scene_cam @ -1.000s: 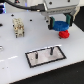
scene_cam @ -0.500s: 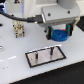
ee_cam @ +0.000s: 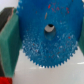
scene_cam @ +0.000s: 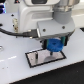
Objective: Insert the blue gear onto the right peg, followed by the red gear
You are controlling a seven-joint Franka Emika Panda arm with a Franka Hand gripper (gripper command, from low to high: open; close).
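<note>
Nearest the wrist camera, the blue gear (ee_cam: 47, 37) filled most of the wrist view, its toothed rim and centre hole plain to see. A teal finger pad (ee_cam: 11, 45) lay against one side of the gear. A sliver of red showed at one corner of that view, too small to name with any certainty.

In the exterior view the gripper (scene_cam: 54, 44) was pinching the blue gear (scene_cam: 54, 45), which hung beneath the white arm housing just above the black-framed grey plate (scene_cam: 36, 59). The gear sat over the half of the plate toward the exterior view's right, which was where the right peg should stand. The peg itself showed dark just below the gear's underside. Whether the gear's hole had met the peg could not be told.

By these pictures, the first step looked to be in its closing stage: the blue gear was lifted and brought over the plate, but not released. Seating it, letting go, then fetching and stacking the red gear all remained. The red gear was not clearly visible in the exterior view.

No brand, label or writing could be read in either view.
</note>
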